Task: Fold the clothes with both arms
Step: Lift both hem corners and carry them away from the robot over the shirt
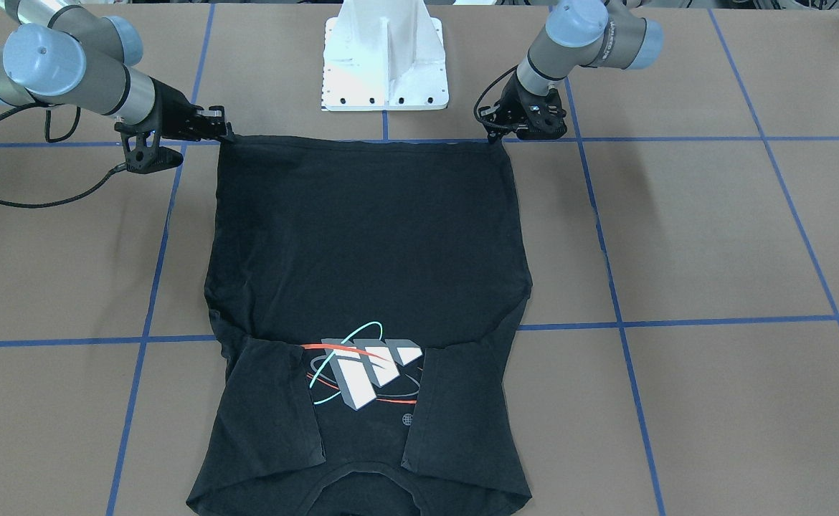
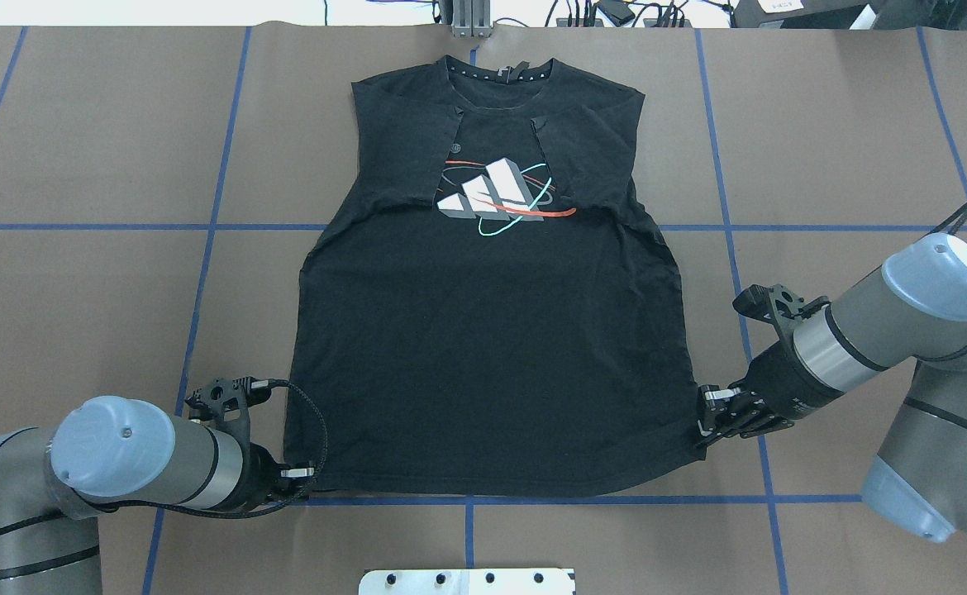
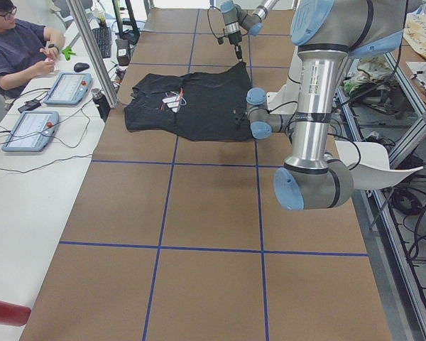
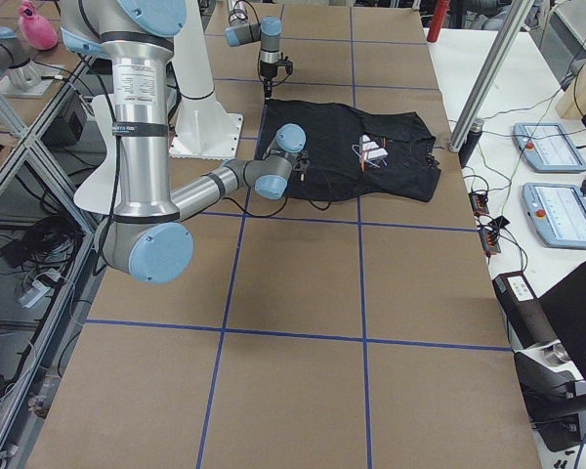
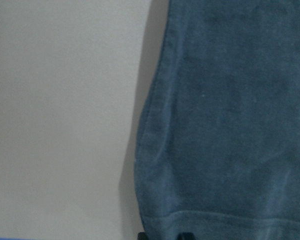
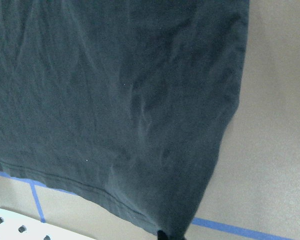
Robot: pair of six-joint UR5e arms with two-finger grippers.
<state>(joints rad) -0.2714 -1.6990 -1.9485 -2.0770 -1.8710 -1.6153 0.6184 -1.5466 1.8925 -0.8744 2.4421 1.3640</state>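
T-shirt (image 2: 483, 330) flat on bench (image 2: 78, 289), sleeves folded in. Left hand (image 2: 305, 487) closing on its lower-left hem corner in the overhead view; right hand (image 2: 702, 428) clamped on the lower-right corner.

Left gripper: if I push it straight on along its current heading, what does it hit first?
The black T-shirt. The left gripper is aimed at its near hem corner, right at the fingertips, with the table just beneath. I can't tell if they're already touching.

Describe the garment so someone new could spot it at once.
On the brown table, gridded with blue tape, the black T-shirt lies flat at centre, sleeves folded inward. Its white, red and teal chest graphic sets it apart.
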